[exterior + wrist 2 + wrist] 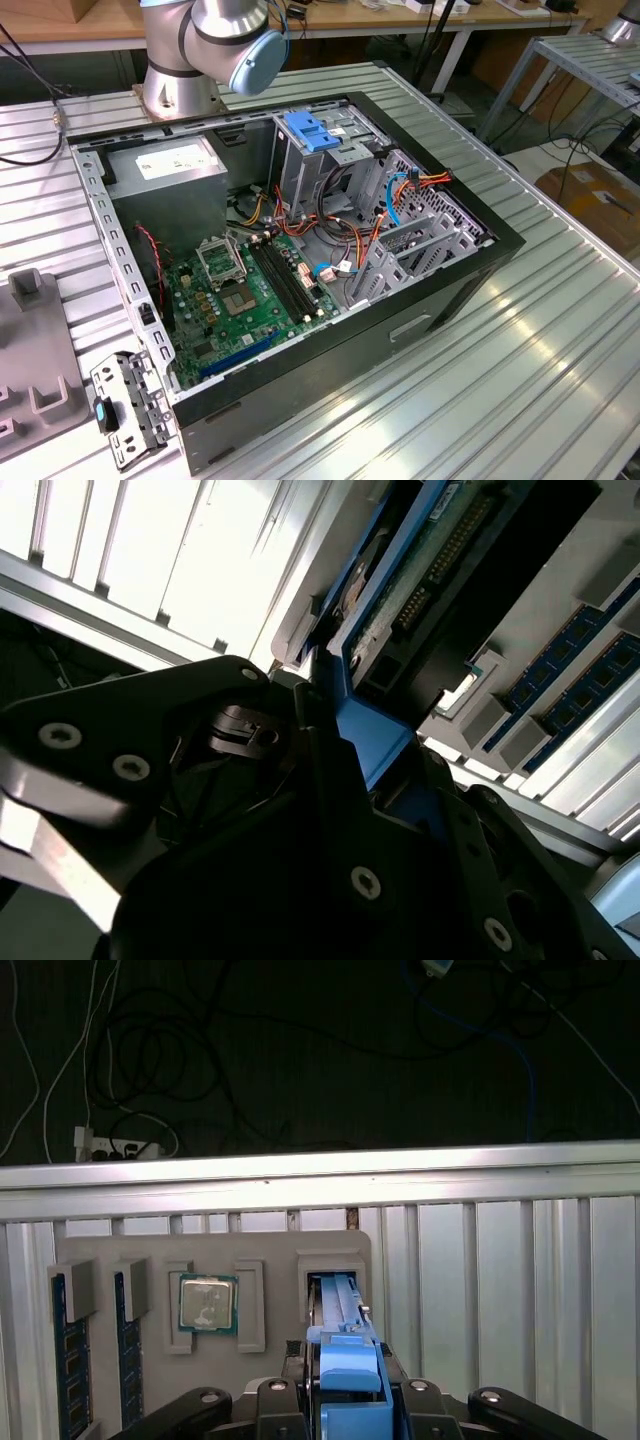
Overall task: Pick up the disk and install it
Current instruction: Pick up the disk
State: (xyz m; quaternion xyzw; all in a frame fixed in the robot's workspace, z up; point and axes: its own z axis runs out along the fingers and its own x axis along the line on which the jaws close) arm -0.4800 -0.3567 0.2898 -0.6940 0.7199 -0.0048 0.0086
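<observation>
Slatted counter with an open PC case mid-frame in the exterior view. First wrist view: grey tray, disk on edge in its slot beside CPU. Fingers clamped on disk's blue rail.

One disk, one processor chip

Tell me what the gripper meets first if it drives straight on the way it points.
The disk. Standing on edge in the grey holder's slot, it lies directly ahead of the gripper, seemingly very close, though depth is unclear.
</observation>
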